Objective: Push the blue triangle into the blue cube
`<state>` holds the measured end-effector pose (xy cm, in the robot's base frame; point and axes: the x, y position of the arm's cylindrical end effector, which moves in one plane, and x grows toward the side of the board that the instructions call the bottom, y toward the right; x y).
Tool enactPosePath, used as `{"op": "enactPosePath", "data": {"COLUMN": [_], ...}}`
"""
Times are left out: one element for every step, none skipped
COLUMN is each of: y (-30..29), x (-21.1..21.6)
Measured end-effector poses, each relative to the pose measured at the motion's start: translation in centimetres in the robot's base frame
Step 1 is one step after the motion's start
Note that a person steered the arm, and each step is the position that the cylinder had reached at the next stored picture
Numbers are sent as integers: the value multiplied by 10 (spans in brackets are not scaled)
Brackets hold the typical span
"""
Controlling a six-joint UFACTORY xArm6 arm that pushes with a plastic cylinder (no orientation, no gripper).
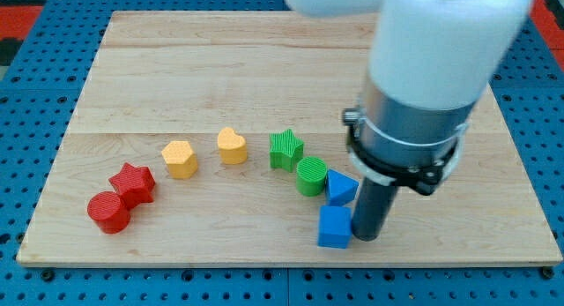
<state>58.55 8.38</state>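
The blue triangle sits on the wooden board right of the green cylinder. The blue cube lies just below the triangle, and the two look to be touching or nearly so. My tip is down on the board at the right side of the blue cube, close against it, and just below and right of the triangle. The rod and the arm's white body rise above it and hide part of the board on the view's right.
A green star is up-left of the green cylinder. A yellow heart and a yellow hexagon lie further left. A red star and a red cylinder sit at lower left. The board's bottom edge runs near the cube.
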Motion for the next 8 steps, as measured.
{"op": "enactPosePath", "data": {"y": [74,121,65,50,25,26,-21,-21], "x": [-20,-70,-80,-45,-45,-62,-74,-60]}}
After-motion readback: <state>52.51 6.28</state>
